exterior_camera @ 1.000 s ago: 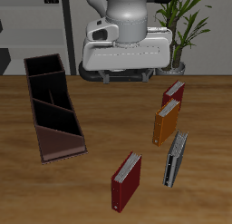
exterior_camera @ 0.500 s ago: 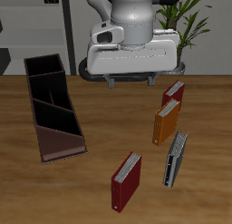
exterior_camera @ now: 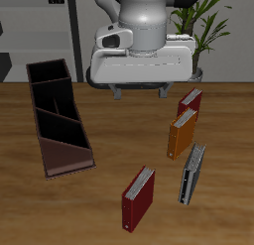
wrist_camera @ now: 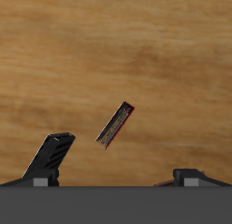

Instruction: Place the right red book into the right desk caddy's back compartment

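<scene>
- Standing near the table's front edge, the right red book rests upright, well apart from the right desk caddy.
- Gripper hangs high at the back; its fingers' state cannot be told.
- Orange book sits farther back.

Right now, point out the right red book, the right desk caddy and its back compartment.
right red book [exterior_camera: 139, 197]: exterior view, on its maroon cover.
right desk caddy [exterior_camera: 67, 166]: exterior view, on the reddish-brown rim at its low sloped end.
back compartment [exterior_camera: 50, 72]: exterior view, on the tall dark wall of the squarish end section.
</scene>
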{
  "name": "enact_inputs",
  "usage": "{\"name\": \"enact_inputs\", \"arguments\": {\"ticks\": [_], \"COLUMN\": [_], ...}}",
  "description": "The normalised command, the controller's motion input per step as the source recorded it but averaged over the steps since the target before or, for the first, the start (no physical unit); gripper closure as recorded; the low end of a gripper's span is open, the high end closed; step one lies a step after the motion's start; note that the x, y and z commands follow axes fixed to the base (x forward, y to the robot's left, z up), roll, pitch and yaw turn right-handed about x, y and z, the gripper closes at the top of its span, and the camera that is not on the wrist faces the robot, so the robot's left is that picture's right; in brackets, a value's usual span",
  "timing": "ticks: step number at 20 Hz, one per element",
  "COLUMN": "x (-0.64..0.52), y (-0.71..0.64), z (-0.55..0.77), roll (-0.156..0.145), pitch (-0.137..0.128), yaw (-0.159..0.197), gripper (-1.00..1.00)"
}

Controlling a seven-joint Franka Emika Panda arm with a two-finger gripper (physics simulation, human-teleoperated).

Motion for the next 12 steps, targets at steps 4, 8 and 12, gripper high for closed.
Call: {"name": "enact_inputs", "arguments": {"ticks": [4,8,12], "x": [0.21,0.13,0.09], "y": [-0.13,-0.01,0.07], "z": [0.00,-0.03,-0.01], "roll": [-0.035,-0.017,0.005], "pitch": [-0.011,-0.007,0.006], "yaw": [-0.013,-0.013,-0.027], "gripper": [-1.00,-1.00,-1.00]}}
